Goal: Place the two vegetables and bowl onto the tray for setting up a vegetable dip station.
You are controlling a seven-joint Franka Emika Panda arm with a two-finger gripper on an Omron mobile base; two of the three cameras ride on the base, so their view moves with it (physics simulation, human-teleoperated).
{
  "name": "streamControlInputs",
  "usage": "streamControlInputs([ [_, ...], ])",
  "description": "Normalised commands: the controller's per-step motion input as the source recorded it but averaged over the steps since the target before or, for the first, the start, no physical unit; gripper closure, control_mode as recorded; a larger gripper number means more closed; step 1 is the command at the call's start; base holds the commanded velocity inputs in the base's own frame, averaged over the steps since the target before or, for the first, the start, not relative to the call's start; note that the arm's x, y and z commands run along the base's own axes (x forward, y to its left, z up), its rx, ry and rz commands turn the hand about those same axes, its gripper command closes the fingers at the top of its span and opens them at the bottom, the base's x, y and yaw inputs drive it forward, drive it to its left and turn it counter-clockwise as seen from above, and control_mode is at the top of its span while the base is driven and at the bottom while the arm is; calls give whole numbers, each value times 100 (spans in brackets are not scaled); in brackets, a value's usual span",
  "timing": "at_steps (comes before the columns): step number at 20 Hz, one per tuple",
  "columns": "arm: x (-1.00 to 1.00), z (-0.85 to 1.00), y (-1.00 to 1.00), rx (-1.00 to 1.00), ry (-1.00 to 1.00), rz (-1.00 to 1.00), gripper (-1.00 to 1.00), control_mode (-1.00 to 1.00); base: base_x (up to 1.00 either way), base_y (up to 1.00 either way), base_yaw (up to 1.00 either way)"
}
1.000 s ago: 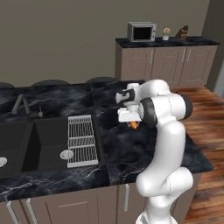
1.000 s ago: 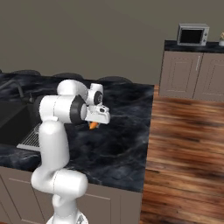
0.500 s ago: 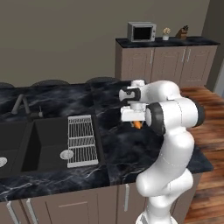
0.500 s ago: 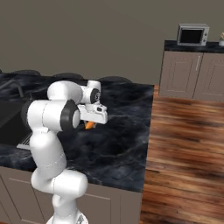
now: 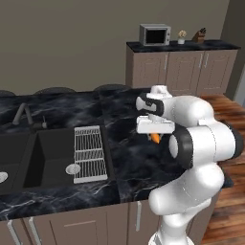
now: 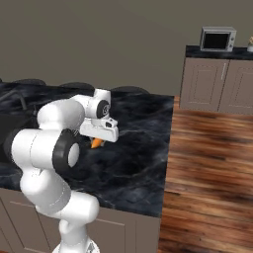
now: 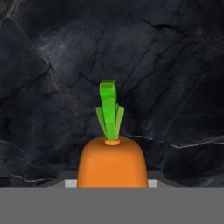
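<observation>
Black marble surface (image 5: 124,158) spans mid-frame in both base views, sink (image 5: 33,158) at left. End effector (image 5: 155,138) hangs above it at centre, pinching the carrot (image 7: 112,162), green top (image 7: 109,113) pointing up in the hand view.

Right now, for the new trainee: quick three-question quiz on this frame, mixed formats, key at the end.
1. True or false: the gripper is shut on the carrot.
2. Multiple choice: what lies under the carrot in the hand view? A) the sink basin B) the black marble counter C) the wood floor
3. Fill in: left of the arm in the left base view, a white wire ____ lies across the sink's right edge.

Key: 1 true; 2 B; 3 rack.
</observation>
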Motion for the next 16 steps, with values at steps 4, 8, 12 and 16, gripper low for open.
streamControlInputs([
  [4, -53, 36, 0, 0, -2, 0, 100, -100, 0, 0, 0],
  [8, -53, 39, 0, 0, 0, 0, 100, -100, 0, 0, 0],
  [12, -56, 31, 0, 0, 0, 0, 100, -100, 0, 0, 0],
  [16, -53, 28, 0, 0, 0, -1, 100, -100, 0, 0, 0],
])
